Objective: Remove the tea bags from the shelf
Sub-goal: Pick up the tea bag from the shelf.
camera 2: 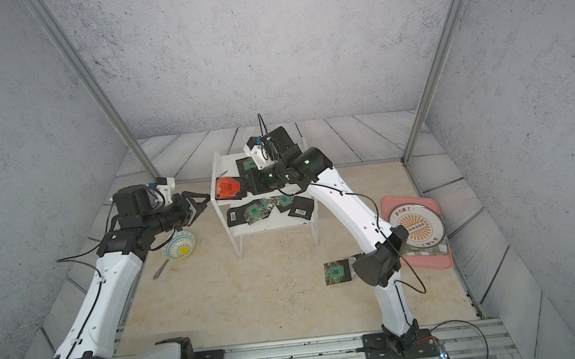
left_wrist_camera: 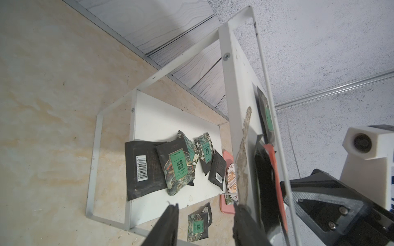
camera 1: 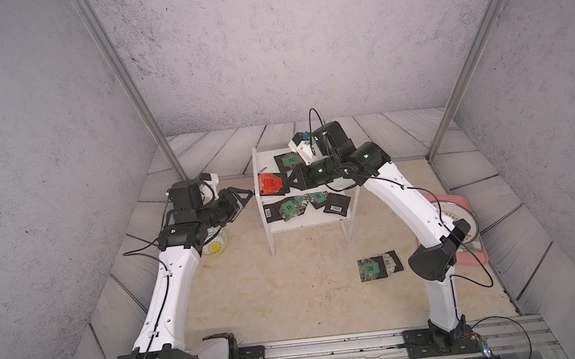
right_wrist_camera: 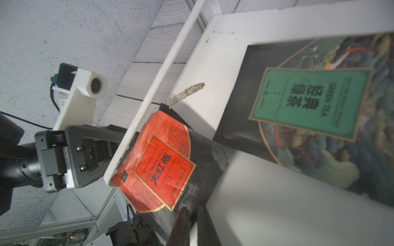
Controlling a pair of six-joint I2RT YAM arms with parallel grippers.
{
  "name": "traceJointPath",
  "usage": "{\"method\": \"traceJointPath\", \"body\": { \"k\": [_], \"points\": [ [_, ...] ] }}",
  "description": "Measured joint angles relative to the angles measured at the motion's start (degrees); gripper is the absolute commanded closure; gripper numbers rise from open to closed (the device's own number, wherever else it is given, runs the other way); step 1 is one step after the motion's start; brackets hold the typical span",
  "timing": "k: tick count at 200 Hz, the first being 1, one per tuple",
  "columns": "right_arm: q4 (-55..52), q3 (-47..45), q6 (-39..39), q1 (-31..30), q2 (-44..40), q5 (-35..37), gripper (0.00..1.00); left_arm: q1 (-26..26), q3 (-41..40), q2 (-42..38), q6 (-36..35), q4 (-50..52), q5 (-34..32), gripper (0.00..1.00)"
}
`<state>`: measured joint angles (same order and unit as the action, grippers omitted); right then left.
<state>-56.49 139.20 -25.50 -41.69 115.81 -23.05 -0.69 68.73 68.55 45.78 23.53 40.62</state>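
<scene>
The white two-tier shelf stands mid-table. On its top board lie a red-orange tea bag and a black, green-labelled tea bag. My right gripper reaches over that board, shut on the dark edge of the red-orange tea bag. Several tea bags lie on the lower board. More tea bags lie on the table in front of the shelf, to its right. My left gripper is open and holds nothing, just outside the shelf's left side panel.
A patterned bowl sits under my left arm, with a spoon beside it. A pink tray holding a round plate lies at the right, behind my right arm. Walls and frame posts close in the table.
</scene>
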Motion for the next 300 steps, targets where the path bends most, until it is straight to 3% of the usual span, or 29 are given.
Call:
{"method": "traceJointPath", "body": {
  "k": [50,184,264,300],
  "points": [
    [0.0,0.0,0.0,0.0,0.0,0.0,0.86,0.2,0.0,0.0,1.5,-1.0,1.5,0.44],
    [1.0,0.2,0.0,0.0,0.7,-0.9,0.87,1.4,0.5,0.0,4.5,-4.6,5.3,0.47],
    [1.0,0.2,-0.2,0.0,0.7,-0.8,0.87,-0.3,-1.1,0.1,6.1,-7.4,6.4,0.6],
    [1.0,0.2,0.0,0.0,0.7,-0.3,0.87,-0.9,-1.5,0.1,6.4,-7.6,6.4,0.72]
  ]
}}
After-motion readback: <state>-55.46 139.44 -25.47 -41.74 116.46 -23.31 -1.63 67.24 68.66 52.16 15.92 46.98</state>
